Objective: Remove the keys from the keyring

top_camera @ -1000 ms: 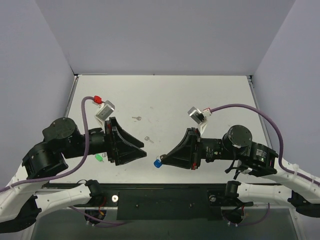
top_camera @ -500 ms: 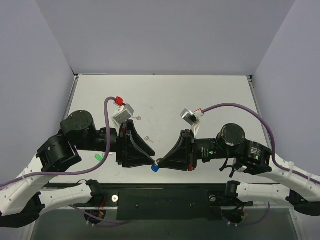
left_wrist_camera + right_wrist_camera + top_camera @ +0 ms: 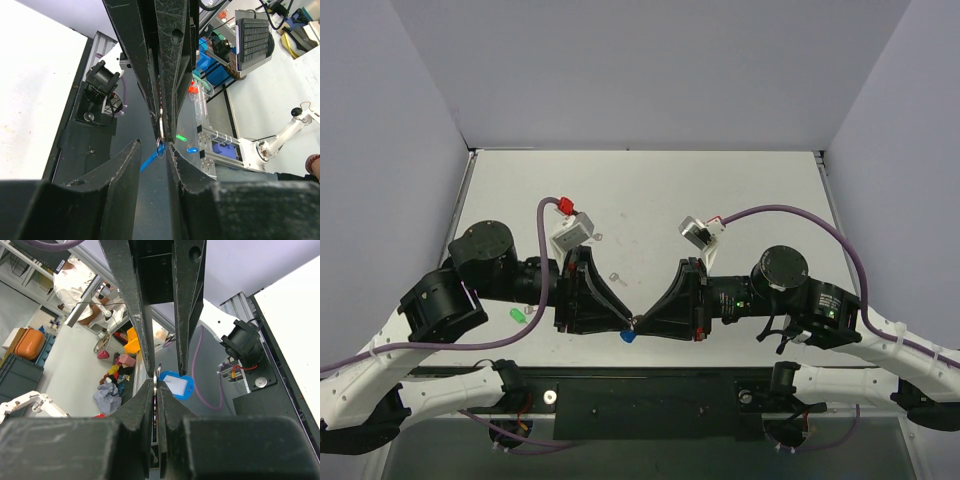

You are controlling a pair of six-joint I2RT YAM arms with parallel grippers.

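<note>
The white worktop (image 3: 720,200) is bare and matte, boxed in by pale lavender walls (image 3: 650,70) on three sides. A black rail (image 3: 650,400) runs along its near edge. My two arms meet tip to tip just over that near edge.

The right gripper (image 3: 642,322) has its jaws pressed tight on a thin sliver of metal at the top of the keyring (image 3: 628,337). Its blue tag hangs below the tips, clear of the surface. I cannot tell whether that sliver is the ring itself or a key on it.

The left gripper (image 3: 623,320) has its jaws a narrow way apart, one on each side of the right one's tips. In the left wrist view the thin wire ring (image 3: 160,148) dangles in the gap between them, and I cannot see it pinched.

Out on the worktop, one loose key (image 3: 597,237) lies just beside the left wrist camera, and a second loose key (image 3: 614,277) lies nearer the middle. A green tag (image 3: 517,314) rests near the front edge beside the left forearm.

Past the edge, the left wrist view takes in the lab: a keyboard (image 3: 255,35), blue bins (image 3: 215,70) and a white arm (image 3: 280,137) over a pale floor. The right wrist view shows a person in a white top (image 3: 75,282), an orange case (image 3: 27,342) and a heap of cloth (image 3: 107,390).
</note>
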